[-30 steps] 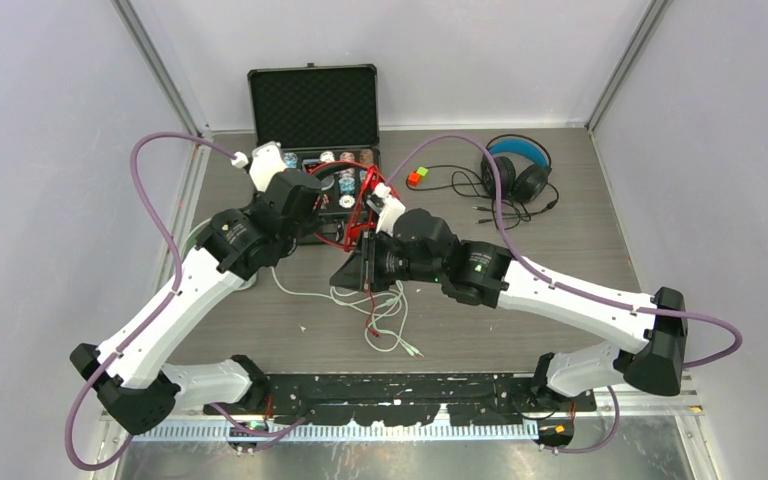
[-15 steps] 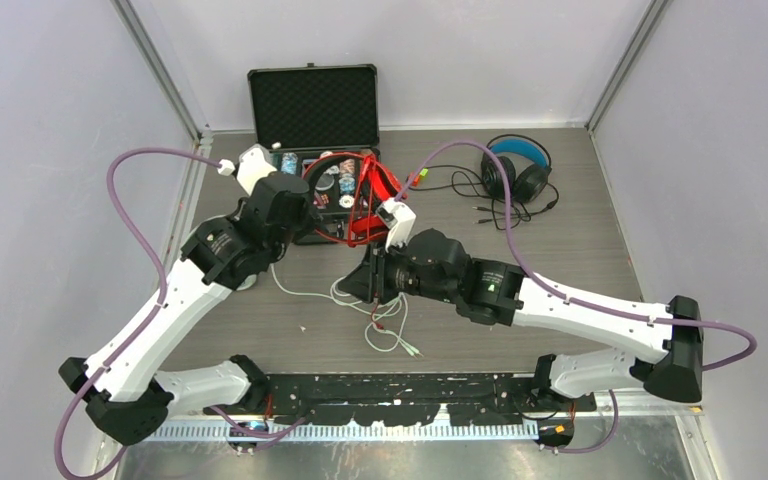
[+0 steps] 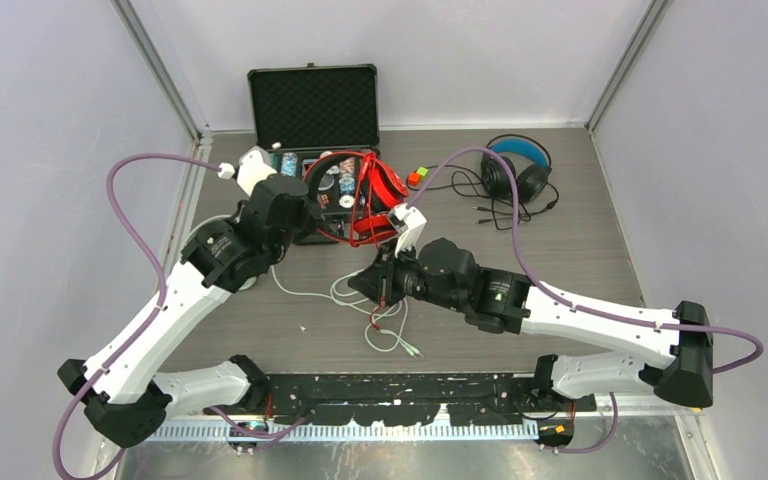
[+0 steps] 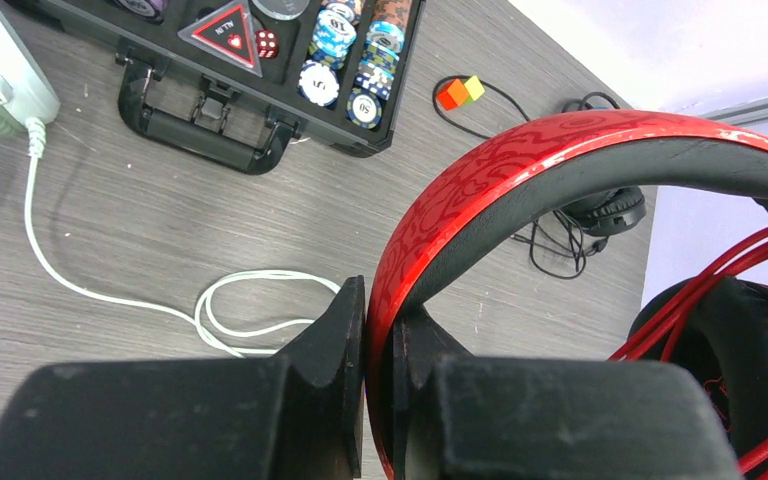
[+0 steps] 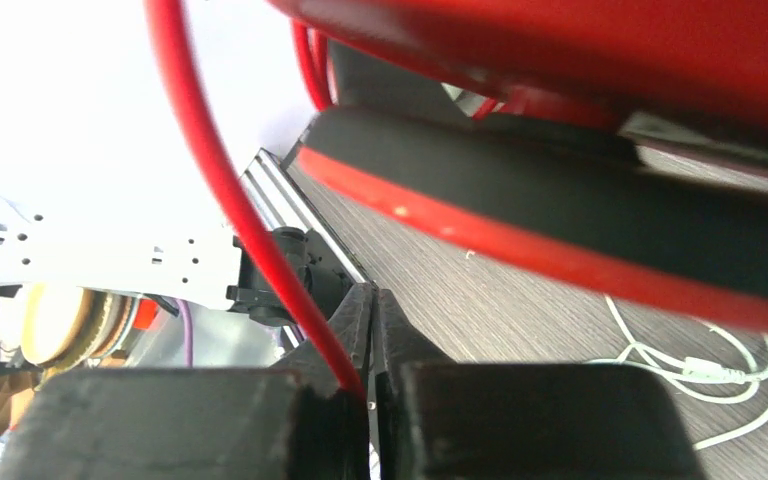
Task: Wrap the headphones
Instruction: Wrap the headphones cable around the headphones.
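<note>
left jaws: clamped on red headphones point(image 4: 580, 150) | right jaws: pinching red cable point(image 5: 228, 200)

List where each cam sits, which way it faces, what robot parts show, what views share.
Top external: above and behind the bases, looking down on the table; both arms whole, left gripper and right gripper included.
Left wrist: on the left arm, looking past its fingers clamped on the band of the red headphones, toward the chip case.
Right wrist: well above the table, looking across and slightly down past its fingers pinching the red cable, headphones overhead.
Shared: both wrist views show the red headphones and the white cable on the table.
</note>
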`<state>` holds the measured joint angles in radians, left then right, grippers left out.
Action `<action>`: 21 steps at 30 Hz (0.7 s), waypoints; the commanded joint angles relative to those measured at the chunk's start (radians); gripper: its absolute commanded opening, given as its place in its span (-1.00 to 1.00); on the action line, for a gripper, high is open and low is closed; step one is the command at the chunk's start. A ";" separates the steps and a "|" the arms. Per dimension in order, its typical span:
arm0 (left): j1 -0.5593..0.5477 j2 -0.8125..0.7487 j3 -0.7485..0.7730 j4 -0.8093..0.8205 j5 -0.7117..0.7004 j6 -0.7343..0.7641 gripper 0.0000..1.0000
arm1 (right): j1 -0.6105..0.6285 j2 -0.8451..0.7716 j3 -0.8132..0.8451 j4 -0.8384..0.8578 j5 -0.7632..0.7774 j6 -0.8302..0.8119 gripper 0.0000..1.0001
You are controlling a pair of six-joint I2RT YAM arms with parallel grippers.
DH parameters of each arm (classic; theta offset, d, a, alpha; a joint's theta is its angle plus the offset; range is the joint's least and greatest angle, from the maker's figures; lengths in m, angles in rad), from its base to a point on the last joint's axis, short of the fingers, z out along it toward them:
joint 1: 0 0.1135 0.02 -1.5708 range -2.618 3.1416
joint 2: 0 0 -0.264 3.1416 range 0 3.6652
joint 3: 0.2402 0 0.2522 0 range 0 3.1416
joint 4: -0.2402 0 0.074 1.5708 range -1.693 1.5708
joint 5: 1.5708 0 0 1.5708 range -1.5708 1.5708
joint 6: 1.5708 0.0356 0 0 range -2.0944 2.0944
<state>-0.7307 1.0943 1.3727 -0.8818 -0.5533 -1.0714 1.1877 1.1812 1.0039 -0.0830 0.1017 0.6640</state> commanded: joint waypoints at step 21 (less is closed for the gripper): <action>0.001 0.017 0.002 0.203 -0.014 -0.102 -1.00 | 0.055 0.137 0.216 -0.055 0.114 -0.055 -0.99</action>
<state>-0.7307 1.1198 1.3529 -0.7944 -0.5537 -1.1267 1.2354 1.3010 1.1591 -0.1127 0.1612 0.6334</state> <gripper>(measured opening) 0.088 0.018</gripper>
